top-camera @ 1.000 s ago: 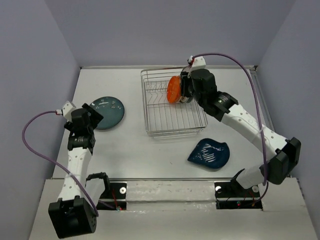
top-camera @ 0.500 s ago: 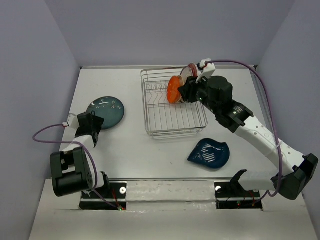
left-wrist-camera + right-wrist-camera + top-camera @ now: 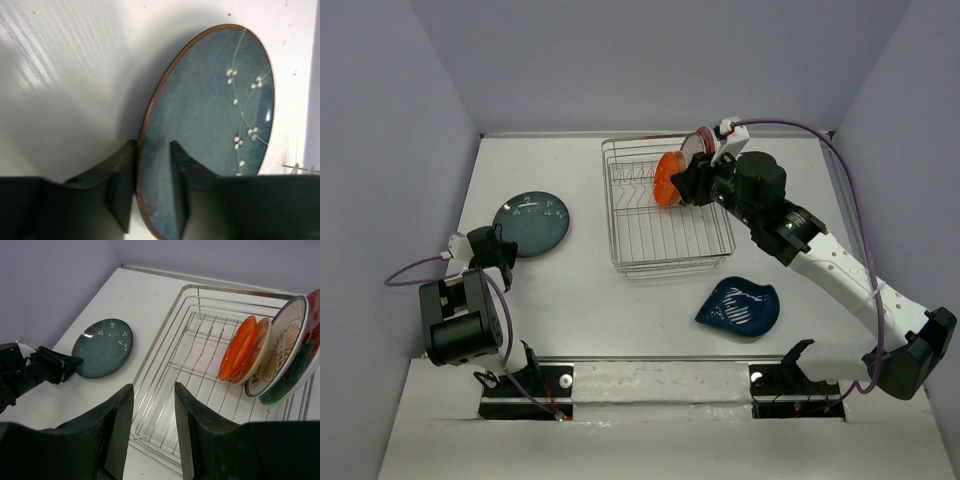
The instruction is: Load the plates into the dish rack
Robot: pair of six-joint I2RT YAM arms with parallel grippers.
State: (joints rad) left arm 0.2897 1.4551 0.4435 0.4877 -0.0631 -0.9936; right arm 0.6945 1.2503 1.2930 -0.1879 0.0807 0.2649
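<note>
A dark teal speckled plate lies flat on the table at the left. My left gripper is at its near-left rim. In the left wrist view the plate has its rim between the two fingers, one below and one on top, closing on it. The dish rack holds an orange plate, a beige one, a sunburst one and a teal-and-red one, all upright at its far end. My right gripper hovers open and holds nothing above the rack. A dark blue wavy plate lies on the table.
Purple-grey walls close the table in on three sides. The rack's near slots hold nothing. Purple cables loop off both arms. The arm bases stand at the near edge.
My left gripper has come down to the teal plate's rim and is closing on it, with the arm folded low. My right gripper has drawn back slightly from the orange plate.
</note>
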